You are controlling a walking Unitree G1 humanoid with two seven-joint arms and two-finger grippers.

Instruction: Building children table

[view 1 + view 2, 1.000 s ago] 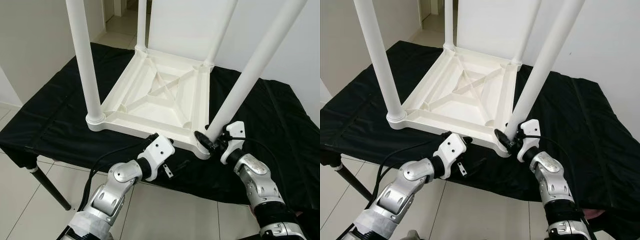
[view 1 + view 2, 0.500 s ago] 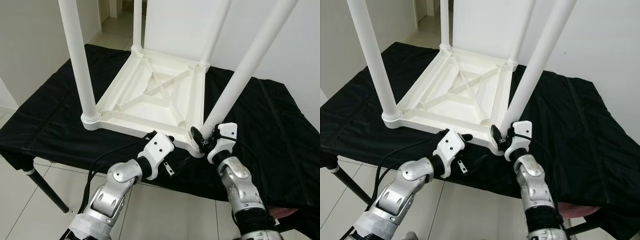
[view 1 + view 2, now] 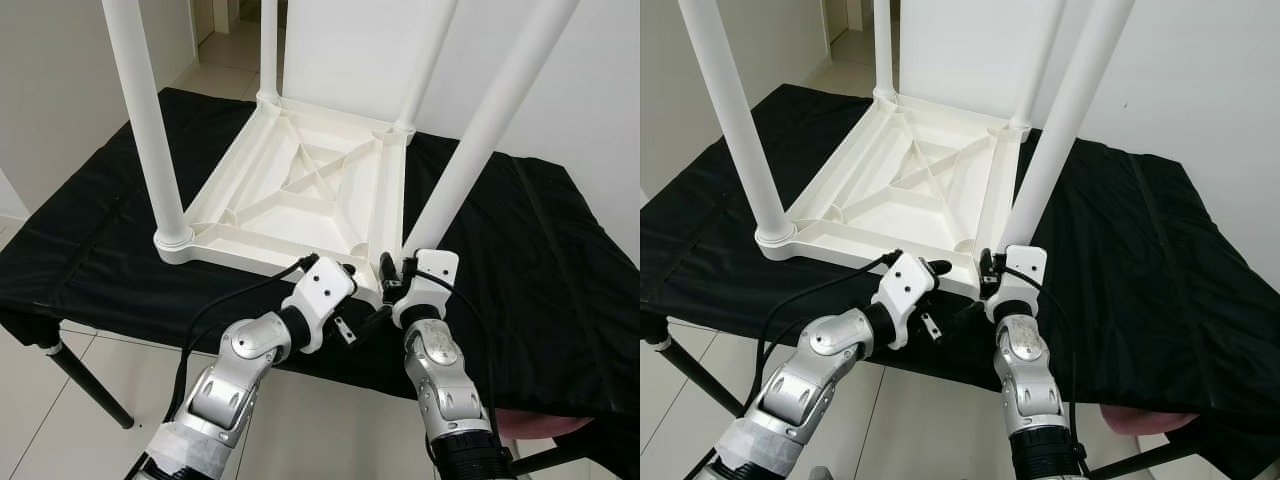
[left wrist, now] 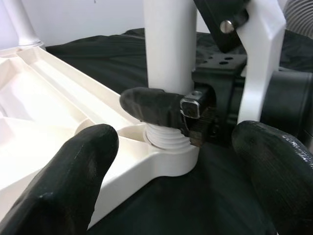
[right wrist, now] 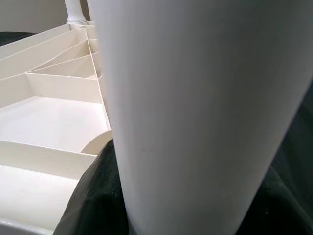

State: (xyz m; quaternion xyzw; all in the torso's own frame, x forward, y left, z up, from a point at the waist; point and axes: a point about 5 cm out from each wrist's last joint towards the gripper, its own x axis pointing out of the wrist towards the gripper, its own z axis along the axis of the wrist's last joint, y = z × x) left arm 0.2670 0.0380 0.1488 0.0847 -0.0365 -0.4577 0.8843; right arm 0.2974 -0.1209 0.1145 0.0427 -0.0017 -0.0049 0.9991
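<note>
In the left eye view, the white children's table (image 3: 310, 195) is seen upside down on a black cloth (image 3: 520, 250), with the right gripper (image 3: 392, 280) clamped on the base of the near right leg (image 3: 480, 130). In the left wrist view, the left gripper (image 4: 171, 181) is held wide apart beside that leg's socket (image 4: 168, 156). In the right wrist view, the leg is seen pressed close between dark fingers (image 5: 93, 196).

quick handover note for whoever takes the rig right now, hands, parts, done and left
Right hand: shut on the near right leg, gripping low at its threaded base.
Left hand: open, at the near edge of the tabletop beside that leg's socket, holding nothing.
Parts: white tabletop lies upside down on the black cloth; all four legs stand up from their corner sockets.
Done: four legs are in place.
Left: thread still shows above the near right socket in the left wrist view, so that leg probably needs more turning; then flip the table upright.
</note>
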